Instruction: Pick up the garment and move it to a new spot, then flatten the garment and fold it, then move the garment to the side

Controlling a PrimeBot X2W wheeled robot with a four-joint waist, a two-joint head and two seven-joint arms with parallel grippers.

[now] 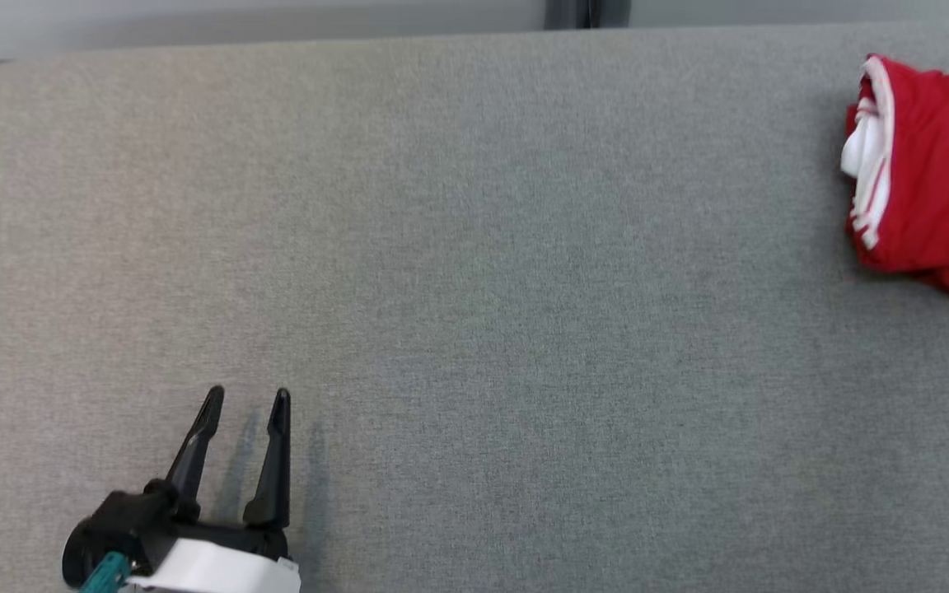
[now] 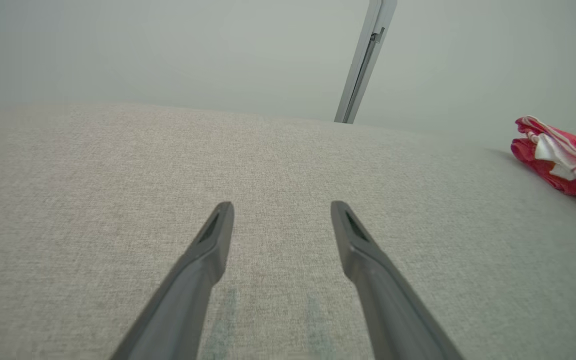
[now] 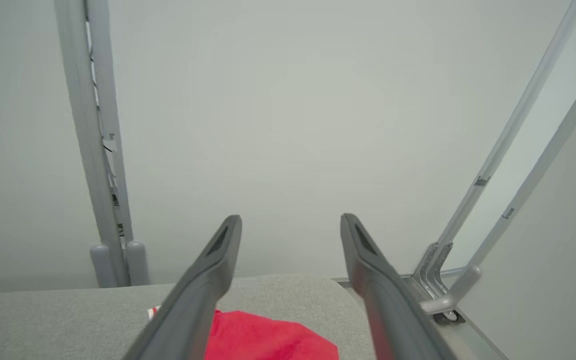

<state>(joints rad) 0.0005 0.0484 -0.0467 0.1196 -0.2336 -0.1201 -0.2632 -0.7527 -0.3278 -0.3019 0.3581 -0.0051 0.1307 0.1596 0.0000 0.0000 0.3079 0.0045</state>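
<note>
Now the red garment [image 1: 936, 173], white-trimmed and bunched, lies at the far right of the grey counter [image 1: 474, 288]. The right hand [image 3: 290, 220] hovers above it, fingers spread, gripping nothing. The left hand [image 1: 248, 395] sits over the counter's near left, well apart from the garment, likewise spread and empty.

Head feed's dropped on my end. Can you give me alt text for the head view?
A red garment with white trim lies bunched at the right edge of a grey fabric surface. The left claw is open and empty at lower left, well apart from it.
</note>
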